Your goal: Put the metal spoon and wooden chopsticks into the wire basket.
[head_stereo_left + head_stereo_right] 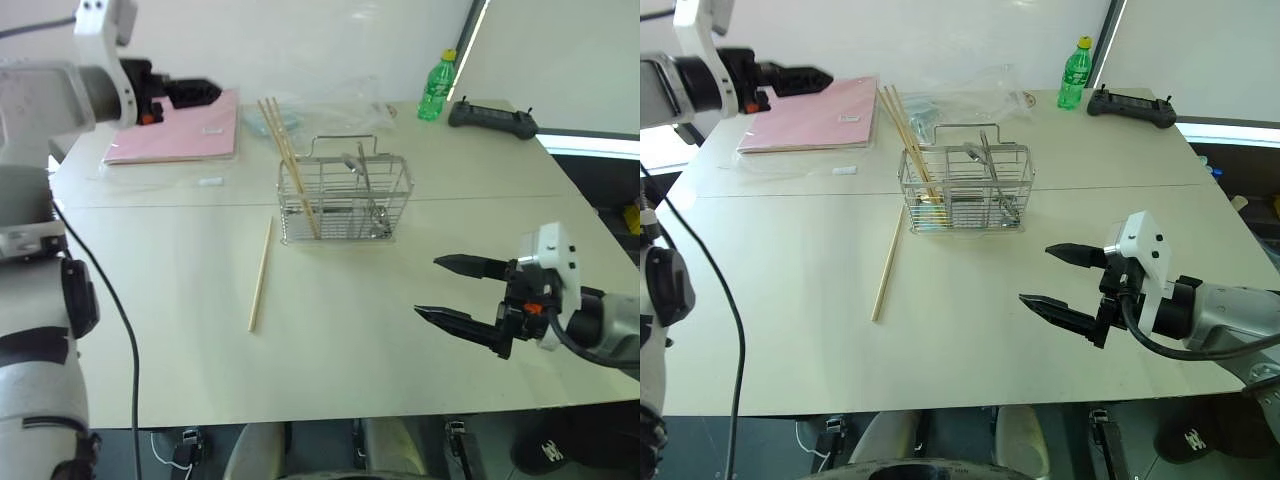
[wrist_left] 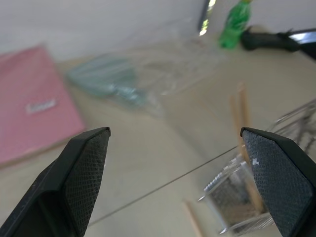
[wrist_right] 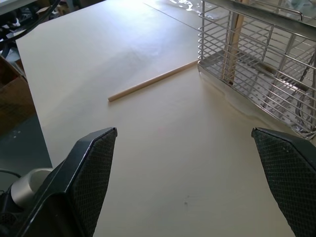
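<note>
1. Left eye view: the rectangular chrome wire basket (image 1: pixel 345 200) stands upright mid-way across the pale beige surface (image 1: pixel 330 340). Several long pale wooden chopsticks (image 1: pixel 290 165) lean inside its left end, tips poking up past the rim. The slim shiny metal spoon (image 1: pixel 366 185) stands in there too, handle up. One more pale wooden chopstick (image 1: pixel 260 273) lies flat on the surface, just left of the basket. The left pincer (image 1: pixel 190 93) hovers high over a flat pink folder (image 1: pixel 180 130), holding nothing. The right pincer (image 1: pixel 455 290) hangs low on the right, black fingers spread wide and empty.

2. Right eye view: same layout. A green plastic bottle (image 1: pixel 1074 73) and a black handheld controller (image 1: pixel 1130 108) sit at the far edge, with a crumpled clear plastic bag (image 1: pixel 960 98) behind the basket.

3. Left wrist view: two black fingertips (image 2: pixel 86 173) stand far apart, nothing between them. Beyond lie the pink folder, the clear bag and a corner of the basket with chopsticks rising from it.

4. Right wrist view: textured black fingertips (image 3: pixel 91 173) spread wide, empty. Ahead, the loose chopstick lies with one end right at the basket's base; I can't tell whether it touches.
</note>
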Controlling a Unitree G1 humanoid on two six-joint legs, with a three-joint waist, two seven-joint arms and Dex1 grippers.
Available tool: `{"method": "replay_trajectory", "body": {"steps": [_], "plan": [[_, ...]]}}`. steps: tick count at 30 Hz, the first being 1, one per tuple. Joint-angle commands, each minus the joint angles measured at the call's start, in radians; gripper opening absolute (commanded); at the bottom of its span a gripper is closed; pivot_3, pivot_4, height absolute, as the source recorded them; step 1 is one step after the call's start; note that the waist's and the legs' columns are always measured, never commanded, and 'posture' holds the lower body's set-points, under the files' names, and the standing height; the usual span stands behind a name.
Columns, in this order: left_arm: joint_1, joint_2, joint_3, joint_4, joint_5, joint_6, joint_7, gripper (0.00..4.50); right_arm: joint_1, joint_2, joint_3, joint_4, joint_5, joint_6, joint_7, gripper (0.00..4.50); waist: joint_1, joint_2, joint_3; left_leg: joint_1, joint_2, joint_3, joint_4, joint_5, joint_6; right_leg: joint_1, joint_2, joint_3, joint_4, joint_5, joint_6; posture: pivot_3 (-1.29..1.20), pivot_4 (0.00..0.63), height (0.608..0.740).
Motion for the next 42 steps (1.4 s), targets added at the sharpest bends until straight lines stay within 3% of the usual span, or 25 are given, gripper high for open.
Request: {"method": "replay_trajectory", "body": {"steps": [1, 6, 15, 27, 42], "plan": [[0.018, -0.039, -0.002, 0.006, 0.044, 0.155, 0.1, 4.46, -0.032, 0.031, 0.038, -0.009, -0.011, -0.033, -0.026, 4.5, -0.001, 0.0, 0.0, 0.0, 0.0, 0.0, 0.0, 0.0, 0.0, 0.0, 0.0, 0.0, 0.0, 0.0, 0.0, 0.0, 0.15, 0.728], [0.079, -0.191, 0.007, 0.0, 0.049, 0.346, 0.211, 4.46, -0.062, 0.068, 0.08, -0.002, -0.031, -0.048, -0.069, 4.5, 0.004, -0.001, 0.0, -0.001, -0.001, 0.0, 0.0, 0.0, 0.0, 0.0, 0.0, 0.0, 0.0, 0.0, 0.0, 0.0, 0.15, 0.728], [0.129, -0.324, -0.056, 0.04, 0.093, 0.353, 0.33, 4.46, -0.038, 0.1, 0.082, -0.04, -0.039, -0.055, -0.108, 4.5, 0.001, -0.002, 0.001, -0.001, -0.001, 0.0, -0.002, 0.0, 0.0, -0.003, 0.0, 0.0, 0.0, 0.002, -0.003, 0.0, 0.15, 0.728], [0.027, -0.432, -0.092, 0.264, 0.165, 0.184, 0.314, 4.46, 0.001, 0.142, 0.072, -0.091, -0.037, -0.073, -0.18, 4.5, 0.006, -0.002, 0.001, -0.001, -0.001, 0.0, -0.002, 0.0, 0.0, -0.002, -0.001, 0.0, 0.0, 0.001, -0.001, 0.0, 0.15, 0.728], [-0.011, -0.496, -0.084, 0.522, 0.24, -0.016, 0.296, 4.46, 0.012, 0.154, 0.061, -0.107, -0.01, -0.09, -0.252, 4.5, 0.021, -0.002, 0.0, 0.0, -0.001, 0.001, -0.001, 0.0, -0.001, 0.0, -0.001, 0.0, 0.0, 0.0, 0.001, 0.0, 0.15, 0.728]]}}
